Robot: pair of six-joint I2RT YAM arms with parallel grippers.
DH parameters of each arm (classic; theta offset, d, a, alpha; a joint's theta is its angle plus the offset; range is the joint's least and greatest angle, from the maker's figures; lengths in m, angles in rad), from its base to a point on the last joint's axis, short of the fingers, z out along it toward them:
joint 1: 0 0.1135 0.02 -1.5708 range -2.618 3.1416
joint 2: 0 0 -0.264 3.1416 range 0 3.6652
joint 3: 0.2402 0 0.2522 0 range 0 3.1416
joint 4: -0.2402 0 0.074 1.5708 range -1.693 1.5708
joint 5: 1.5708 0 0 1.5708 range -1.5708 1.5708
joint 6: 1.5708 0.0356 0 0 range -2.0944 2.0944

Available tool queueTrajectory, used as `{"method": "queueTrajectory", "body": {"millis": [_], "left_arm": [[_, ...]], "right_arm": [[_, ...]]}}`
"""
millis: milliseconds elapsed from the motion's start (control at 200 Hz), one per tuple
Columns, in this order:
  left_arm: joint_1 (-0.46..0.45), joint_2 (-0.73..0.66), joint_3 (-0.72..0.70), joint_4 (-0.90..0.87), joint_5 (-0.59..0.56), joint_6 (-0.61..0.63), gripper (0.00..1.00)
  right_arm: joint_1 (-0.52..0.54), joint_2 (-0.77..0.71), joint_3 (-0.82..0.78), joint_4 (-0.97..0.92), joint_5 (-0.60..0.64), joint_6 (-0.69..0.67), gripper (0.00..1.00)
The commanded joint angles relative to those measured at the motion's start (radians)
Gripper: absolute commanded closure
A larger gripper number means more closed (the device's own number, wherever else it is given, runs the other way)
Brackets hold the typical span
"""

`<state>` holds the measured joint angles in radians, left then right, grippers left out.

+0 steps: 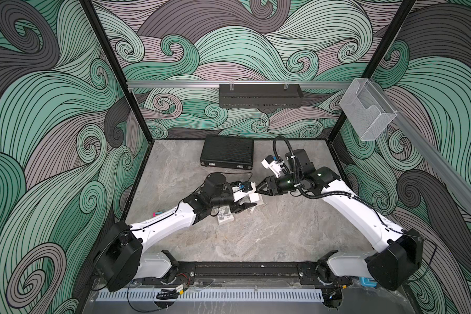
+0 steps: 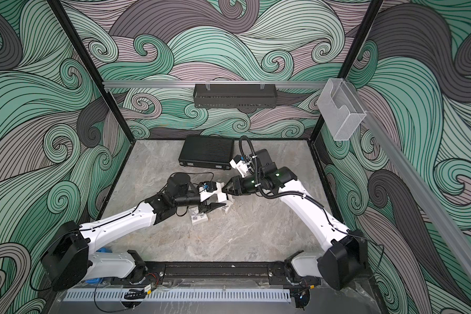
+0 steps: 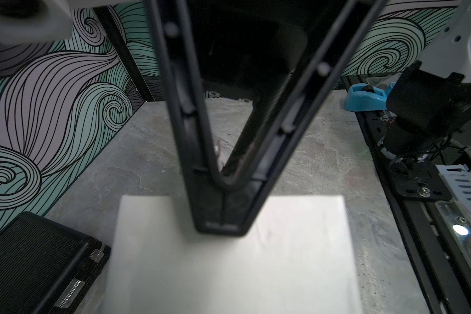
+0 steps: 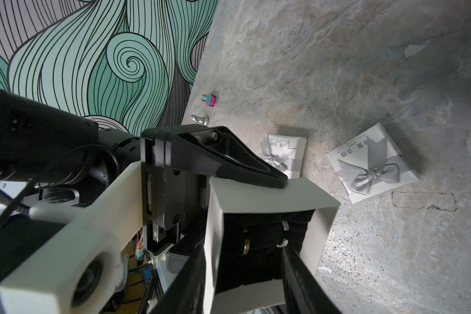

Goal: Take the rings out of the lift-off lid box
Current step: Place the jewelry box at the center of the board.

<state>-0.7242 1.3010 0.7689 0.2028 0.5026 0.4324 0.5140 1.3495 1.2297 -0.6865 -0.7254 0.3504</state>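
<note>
On the left, your left gripper was partly open with the box between its fingers. One fingertip lay against the upper wall of the lift-off lid box, seemingly pinning it. Near that box, on the table, lay two bow-tied white pieces; these views did not let you tell which was the lid and which another box. The box itself was held tipped on its side above the middle of the table, lid off, its mouth turned toward your right arm. The rings were inside it, seated in the black lining. Two with sparkling stones and a yellowish band showed in the right wrist view, and any others were hidden or too dark to make out. To the right, your right gripper stood with fingers parted, reaching into the box mouth. One finger was just beside a stone-set ring, with nothing visibly pinched. I would judge you had yet to take out the rings, since no ring showed out on the table. The next move called for your right gripper to close on the box. Then it called for the left gripper to open and let go, so that the right one could carry the box away.
</note>
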Motion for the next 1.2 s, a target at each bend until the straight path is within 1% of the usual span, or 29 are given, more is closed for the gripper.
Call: {"method": "queueTrajectory", "body": {"millis": [0, 205, 360, 501, 626, 646, 706, 776, 836, 916, 1001, 1091, 1142, 1197], "left_arm": [[-0.006, 0.012, 0.041, 0.008, 0.013, -0.011, 0.38], [-0.007, 0.025, 0.041, 0.011, 0.011, -0.01, 0.38], [-0.007, 0.027, 0.041, 0.014, 0.01, -0.01, 0.38], [-0.007, 0.03, 0.041, 0.017, 0.008, -0.007, 0.38], [-0.007, 0.026, 0.038, 0.012, 0.004, -0.006, 0.38], [-0.007, 0.024, 0.038, 0.013, 0.003, -0.005, 0.37], [-0.007, 0.019, 0.034, 0.012, -0.009, -0.004, 0.34], [-0.007, 0.01, 0.026, 0.006, -0.047, -0.006, 0.23], [-0.007, -0.009, 0.015, -0.016, -0.108, 0.0, 0.12], [-0.007, -0.054, -0.015, -0.039, -0.198, 0.0, 0.05], [-0.006, -0.104, -0.057, -0.063, -0.288, 0.007, 0.02], [-0.006, -0.158, -0.101, -0.084, -0.361, 0.01, 0.01], [-0.006, -0.184, -0.124, -0.083, -0.381, 0.005, 0.01], [-0.006, -0.206, -0.146, -0.082, -0.383, -0.001, 0.01]], "right_arm": [[0.009, 0.003, -0.006, 0.041, -0.028, 0.014, 0.6], [0.016, 0.007, -0.02, 0.077, -0.048, 0.045, 0.71], [0.019, 0.01, -0.041, 0.116, -0.076, 0.081, 0.82], [0.02, 0.019, -0.043, 0.122, -0.077, 0.084, 0.88], [0.02, 0.027, -0.046, 0.119, -0.083, 0.087, 1.0], [0.019, 0.027, -0.048, 0.122, -0.083, 0.088, 1.0], [0.02, 0.023, -0.048, 0.12, -0.079, 0.091, 1.0], [0.017, 0.017, -0.043, 0.103, -0.059, 0.083, 1.0], [0.018, 0.013, -0.029, 0.06, -0.008, 0.064, 1.0], [0.02, 0.016, -0.003, -0.016, 0.076, 0.036, 1.0], [0.02, 0.031, 0.034, -0.116, 0.213, 0.019, 1.0], [0.028, 0.067, 0.078, -0.221, 0.436, 0.025, 1.0], [0.035, 0.09, 0.089, -0.256, 0.554, 0.035, 1.0], [0.038, 0.113, 0.085, -0.262, 0.644, 0.055, 1.0]]}}
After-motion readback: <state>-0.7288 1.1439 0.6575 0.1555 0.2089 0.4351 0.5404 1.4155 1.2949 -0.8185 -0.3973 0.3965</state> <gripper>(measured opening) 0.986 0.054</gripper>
